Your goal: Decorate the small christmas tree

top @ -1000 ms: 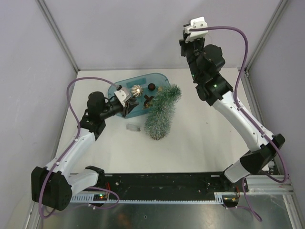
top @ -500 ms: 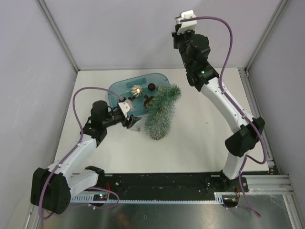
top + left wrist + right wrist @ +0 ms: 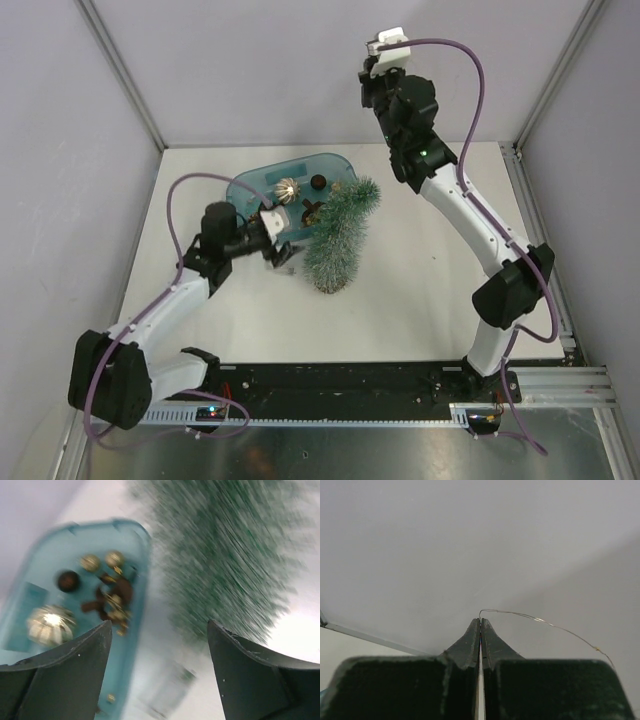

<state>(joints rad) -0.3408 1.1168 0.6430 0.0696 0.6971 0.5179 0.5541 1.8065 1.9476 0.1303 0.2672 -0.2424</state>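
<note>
The small christmas tree (image 3: 340, 238) stands upright on the white table, next to the blue tub (image 3: 250, 185). It fills the upper right of the left wrist view as a blurred small christmas tree (image 3: 225, 555). My left gripper (image 3: 280, 255) is open just left of the tree, well above a small clear object (image 3: 170, 690); the left gripper (image 3: 160, 627) holds nothing. My right gripper (image 3: 378, 80) is raised high near the back wall. In its wrist view the right gripper (image 3: 480, 621) is shut on a thin wire (image 3: 540, 621) that arcs off to the right.
The blue tub (image 3: 140, 535) holds a silver spiky ball (image 3: 49, 624), a dark ball (image 3: 67, 580), two gold balls (image 3: 102, 561) and a brown pine cone (image 3: 112, 600). Grey walls and metal posts enclose the table on three sides.
My left gripper has opened wide and come down a little, over the clear object. The right arm swung left and lower, then held.
</note>
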